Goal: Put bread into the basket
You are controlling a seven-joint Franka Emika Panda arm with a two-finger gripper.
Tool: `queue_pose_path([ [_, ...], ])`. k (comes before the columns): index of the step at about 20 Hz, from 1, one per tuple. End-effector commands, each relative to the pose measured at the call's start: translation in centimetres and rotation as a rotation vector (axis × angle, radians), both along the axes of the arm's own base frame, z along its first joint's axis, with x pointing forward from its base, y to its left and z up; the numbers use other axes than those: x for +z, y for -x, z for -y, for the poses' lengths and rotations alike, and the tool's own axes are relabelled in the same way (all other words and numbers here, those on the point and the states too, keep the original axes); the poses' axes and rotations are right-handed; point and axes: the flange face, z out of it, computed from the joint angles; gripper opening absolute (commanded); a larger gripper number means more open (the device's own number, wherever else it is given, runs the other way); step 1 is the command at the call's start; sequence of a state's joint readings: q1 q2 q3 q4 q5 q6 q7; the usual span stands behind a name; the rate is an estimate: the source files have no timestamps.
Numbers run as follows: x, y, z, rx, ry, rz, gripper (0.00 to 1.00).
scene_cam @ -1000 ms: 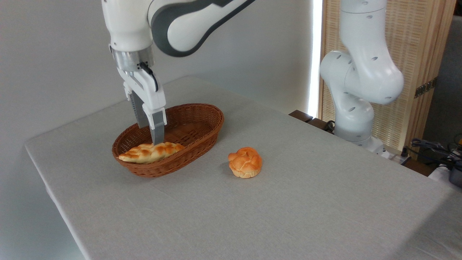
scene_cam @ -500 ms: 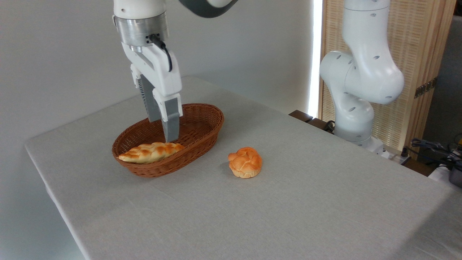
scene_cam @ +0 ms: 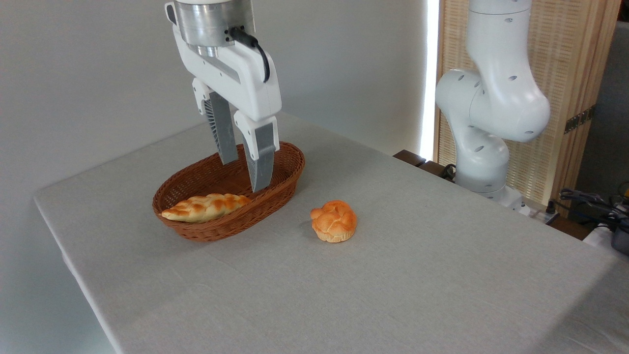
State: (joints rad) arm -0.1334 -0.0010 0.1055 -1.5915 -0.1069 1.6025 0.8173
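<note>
**Bread in basket, hand empty in front of it**

The bread (scene_cam: 205,207) is seen lying inside the basket (scene_cam: 280,183), along its near-left wall, with one pointed end at the left rim. The hand (scene_cam: 244,174) is held high over the worktop in front of the basket, fingers spread apart and pointing down, nothing gripped between them; it is clear of the bread. A bun (scene_cam: 334,221) is set on the worktop (scene_cam: 393,275) just right of the basket, apart from it.
</note>
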Motion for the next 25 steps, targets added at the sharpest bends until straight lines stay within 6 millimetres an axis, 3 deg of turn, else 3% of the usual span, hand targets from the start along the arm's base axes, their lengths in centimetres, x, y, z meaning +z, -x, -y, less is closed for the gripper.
queue_pose_path([
  [1, 1.5, 0.9, 2.6, -0.060, -0.082, -0.004, 1.00],
  [6, 1.7, 0.7, 1.3, 0.020, -0.071, -0.001, 1.00],
  [25, 1.5, 0.7, 1.3, 0.015, -0.071, -0.003, 1.00],
])
